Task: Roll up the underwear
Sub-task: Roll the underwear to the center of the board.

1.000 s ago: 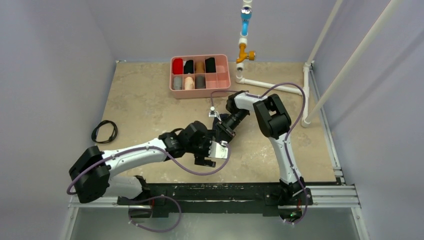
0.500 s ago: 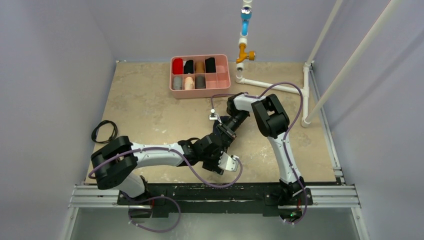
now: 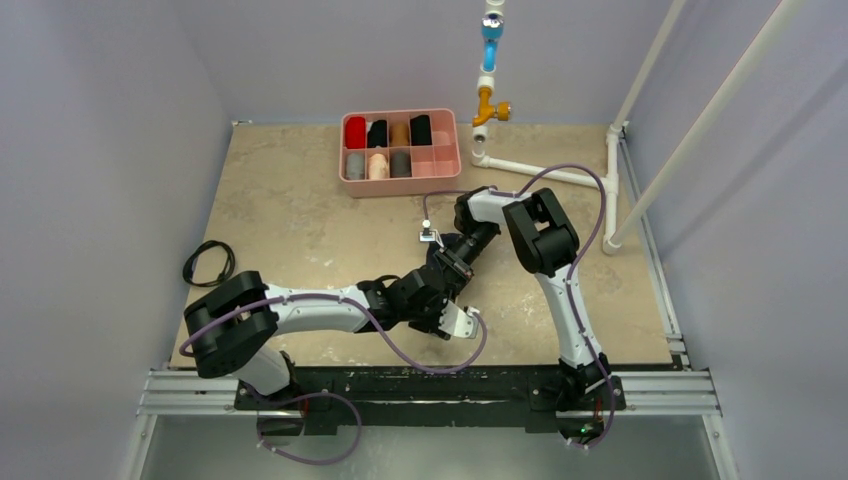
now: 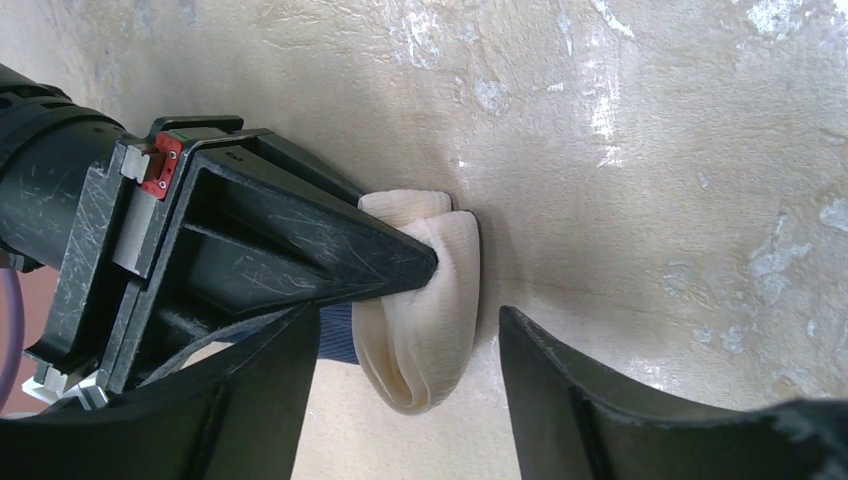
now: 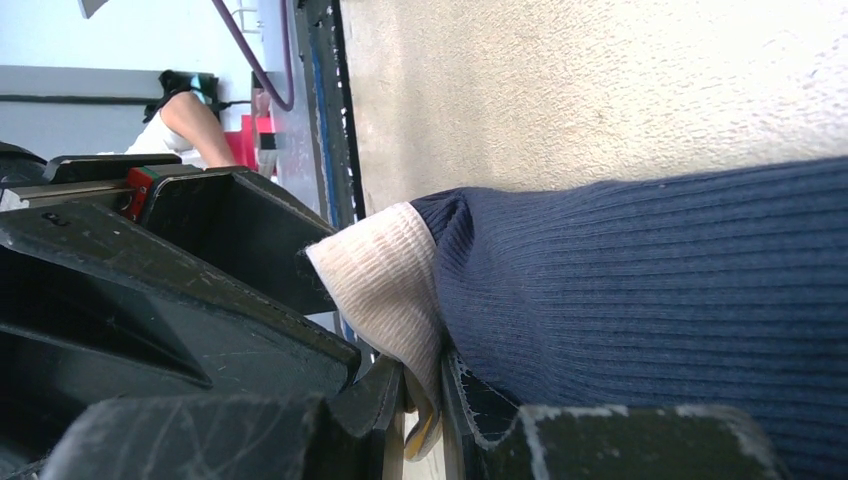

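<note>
Between the fingertips of the right gripper (image 5: 425, 385), clamped tight, sits the cream band of the underwear (image 5: 640, 290), its navy body stretching away over the table (image 3: 290, 220). The left gripper (image 4: 403, 330) holds its fingers (image 4: 560, 400) apart, one on each side of that folded band. Both grippers meet well apart from the pink tray (image 3: 400, 187), on its near side toward the arm bases.

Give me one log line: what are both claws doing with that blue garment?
right gripper: shut on underwear, at cream band | left gripper: open, jaws either side of band end
</note>
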Motion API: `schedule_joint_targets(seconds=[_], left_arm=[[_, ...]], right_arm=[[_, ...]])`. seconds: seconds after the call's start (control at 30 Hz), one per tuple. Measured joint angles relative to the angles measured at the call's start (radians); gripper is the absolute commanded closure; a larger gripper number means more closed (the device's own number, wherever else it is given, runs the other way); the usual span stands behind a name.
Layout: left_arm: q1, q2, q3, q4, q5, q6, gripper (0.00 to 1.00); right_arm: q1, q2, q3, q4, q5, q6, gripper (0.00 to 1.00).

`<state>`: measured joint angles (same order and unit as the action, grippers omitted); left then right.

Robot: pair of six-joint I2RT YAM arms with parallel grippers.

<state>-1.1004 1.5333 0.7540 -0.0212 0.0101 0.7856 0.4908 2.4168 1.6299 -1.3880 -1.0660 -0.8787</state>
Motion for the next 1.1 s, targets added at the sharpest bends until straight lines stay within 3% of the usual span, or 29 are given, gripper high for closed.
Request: schedule_joint_targets(seconds=[0.4, 0.63, 0.67, 0.73, 0.77, 1.03, 1.1], left_arm=[[0.004, 0.034, 0.010, -0.041, 0.005, -0.042, 0.58], [0.060, 0.083, 0.081, -0.119, 0.081, -0.100, 0.68], [0.066, 0.088, 0.093, -0.135, 0.096, -0.112, 0.73], [0.077, 0.099, 0.111, -0.159, 0.123, -0.130, 0.94], [0.083, 0.103, 0.118, -0.169, 0.136, -0.142, 1.00], [0.137, 0.104, 0.127, -0.190, 0.241, -0.198, 1.00], [0.153, 0.105, 0.131, -0.199, 0.269, -0.209, 1.00]], right_arm=[[0.001, -0.003, -0.017, 0.009, 0.001, 0.027, 0.99], [0.002, -0.013, -0.019, 0.021, 0.013, 0.044, 0.95], [0.002, -0.015, -0.020, 0.024, 0.017, 0.048, 0.94], [0.003, -0.020, -0.021, 0.028, 0.024, 0.054, 0.93], [0.003, -0.024, -0.023, 0.033, 0.027, 0.059, 0.92], [0.013, -0.076, -0.035, 0.083, 0.064, 0.097, 0.70], [0.013, -0.089, -0.035, 0.095, 0.073, 0.103, 0.58]])
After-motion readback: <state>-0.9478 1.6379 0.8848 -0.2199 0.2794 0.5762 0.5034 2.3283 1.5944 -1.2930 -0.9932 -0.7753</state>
